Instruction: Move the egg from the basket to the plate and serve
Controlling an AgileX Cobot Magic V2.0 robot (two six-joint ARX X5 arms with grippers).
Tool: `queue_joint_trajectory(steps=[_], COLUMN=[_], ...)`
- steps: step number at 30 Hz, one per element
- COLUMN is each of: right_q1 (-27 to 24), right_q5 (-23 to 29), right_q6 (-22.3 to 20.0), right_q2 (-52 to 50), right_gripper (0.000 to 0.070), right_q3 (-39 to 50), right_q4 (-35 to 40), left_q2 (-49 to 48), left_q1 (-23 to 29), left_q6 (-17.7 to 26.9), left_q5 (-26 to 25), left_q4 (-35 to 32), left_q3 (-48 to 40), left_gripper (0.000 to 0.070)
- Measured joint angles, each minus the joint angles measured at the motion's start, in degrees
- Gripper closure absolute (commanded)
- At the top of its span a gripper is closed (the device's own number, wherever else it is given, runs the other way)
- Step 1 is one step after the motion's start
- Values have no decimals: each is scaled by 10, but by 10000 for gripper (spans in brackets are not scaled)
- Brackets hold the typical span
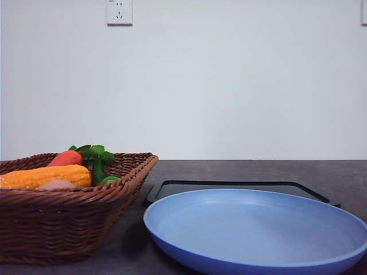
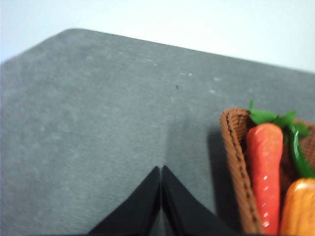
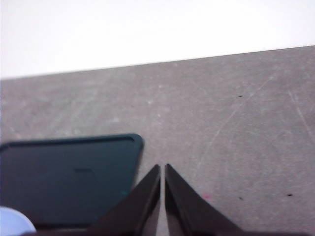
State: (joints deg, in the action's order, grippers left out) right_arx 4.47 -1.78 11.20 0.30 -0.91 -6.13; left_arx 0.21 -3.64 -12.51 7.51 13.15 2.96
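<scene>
The brown wicker basket (image 1: 74,217) stands at the left of the table. In it, a pinkish-brown egg (image 1: 55,185) peeks out just under the corn cob (image 1: 46,175). The light-blue plate (image 1: 258,229) lies empty at the front right. My left gripper (image 2: 161,169) is shut with nothing in it, hovering over bare grey table beside the basket's rim (image 2: 237,162). My right gripper (image 3: 162,168) is shut too and holds nothing; it hangs over the table next to the black tray's corner. A sliver of the plate (image 3: 15,223) shows at that view's edge.
A flat black tray (image 1: 241,188) (image 3: 69,179) lies behind the plate. The basket also holds a red-orange carrot (image 1: 66,158) (image 2: 266,172) with green leaves (image 1: 94,153), and something small and green (image 1: 109,180). A white wall rises behind the table.
</scene>
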Motion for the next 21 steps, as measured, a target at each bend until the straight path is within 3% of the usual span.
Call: queue_joint_trajectory(steps=[6, 12, 21], right_q1=[0, 0, 0], right_q5=[-6, -44, -47], right_q6=[61, 93, 115], right_q2=[0, 0, 9], right_gripper=[700, 700, 700], right_q3=[0, -3, -72], right_q4=[2, -2, -78], left_q2=[0, 2, 63], left_q1=[0, 0, 0], left_q6=[-83, -100, -132], left_q5=[-9, -83, -142], left_q4=[-9, -9, 0], left_q3=[-3, -3, 53], left_gripper=[700, 700, 700])
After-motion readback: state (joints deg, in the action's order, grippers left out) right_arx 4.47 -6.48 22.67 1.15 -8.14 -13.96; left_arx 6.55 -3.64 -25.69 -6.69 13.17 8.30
